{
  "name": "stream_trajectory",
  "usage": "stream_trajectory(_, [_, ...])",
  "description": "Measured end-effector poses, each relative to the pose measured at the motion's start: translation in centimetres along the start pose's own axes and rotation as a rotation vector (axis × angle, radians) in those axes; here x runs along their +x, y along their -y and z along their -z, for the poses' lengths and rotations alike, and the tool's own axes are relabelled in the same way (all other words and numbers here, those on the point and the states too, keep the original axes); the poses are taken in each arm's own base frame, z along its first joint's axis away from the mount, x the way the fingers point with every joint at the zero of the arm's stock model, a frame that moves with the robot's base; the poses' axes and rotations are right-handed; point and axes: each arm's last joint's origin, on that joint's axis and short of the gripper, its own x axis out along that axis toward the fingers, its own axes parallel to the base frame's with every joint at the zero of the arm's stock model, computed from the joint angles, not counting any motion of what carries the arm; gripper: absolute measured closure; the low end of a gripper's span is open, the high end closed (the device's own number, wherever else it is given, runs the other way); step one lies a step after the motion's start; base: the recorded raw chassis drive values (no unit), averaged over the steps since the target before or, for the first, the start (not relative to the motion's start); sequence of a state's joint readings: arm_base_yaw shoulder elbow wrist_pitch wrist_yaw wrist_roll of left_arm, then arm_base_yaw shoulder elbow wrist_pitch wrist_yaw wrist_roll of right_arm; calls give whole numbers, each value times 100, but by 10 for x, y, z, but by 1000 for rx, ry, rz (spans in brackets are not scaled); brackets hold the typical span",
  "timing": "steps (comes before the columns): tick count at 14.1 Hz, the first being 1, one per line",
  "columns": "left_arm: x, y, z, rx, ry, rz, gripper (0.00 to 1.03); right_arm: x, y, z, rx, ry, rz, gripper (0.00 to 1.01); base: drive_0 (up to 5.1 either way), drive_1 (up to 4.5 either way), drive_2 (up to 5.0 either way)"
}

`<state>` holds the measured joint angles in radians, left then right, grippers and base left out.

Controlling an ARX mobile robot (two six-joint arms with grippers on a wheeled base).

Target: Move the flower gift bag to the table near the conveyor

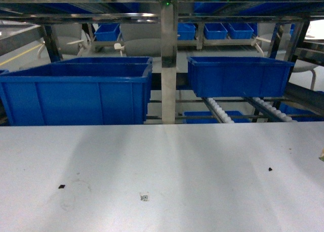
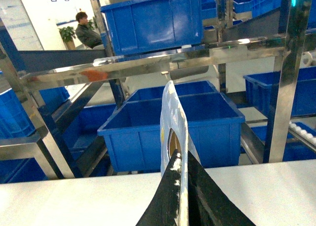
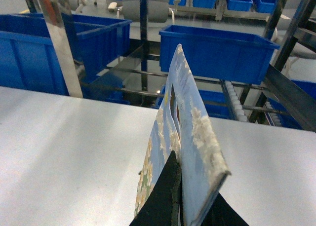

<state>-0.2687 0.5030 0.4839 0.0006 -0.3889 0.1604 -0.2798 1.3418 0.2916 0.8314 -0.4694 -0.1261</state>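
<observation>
Pale-blue flowered gift bag (image 3: 190,132) between black jaws; deep blue bins (image 1: 76,92) beyond; white-grey, black-specked tabletop (image 1: 202,171) below

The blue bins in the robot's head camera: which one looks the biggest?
The blue bin on the left looks biggest. It sits right behind the table edge and fills nearly half the view. The bin on the right looks smaller, and the far bins look tiny.

Each wrist view shows a tool (image 2: 181,196) with two matte black, wedge-shaped fingers (image 3: 163,201).
</observation>
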Motion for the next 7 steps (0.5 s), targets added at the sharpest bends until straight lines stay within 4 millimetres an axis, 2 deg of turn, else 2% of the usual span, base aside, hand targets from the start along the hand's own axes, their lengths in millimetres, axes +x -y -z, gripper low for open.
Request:
stream_trajectory(3, [0,0,0,0,0,0,101,2,18,15,-14,-6,31,99,0,0,0])
stream_trajectory(7, [0,0,0,0,0,0,101,12,28,35,33,-63,56,99,0,0,0])
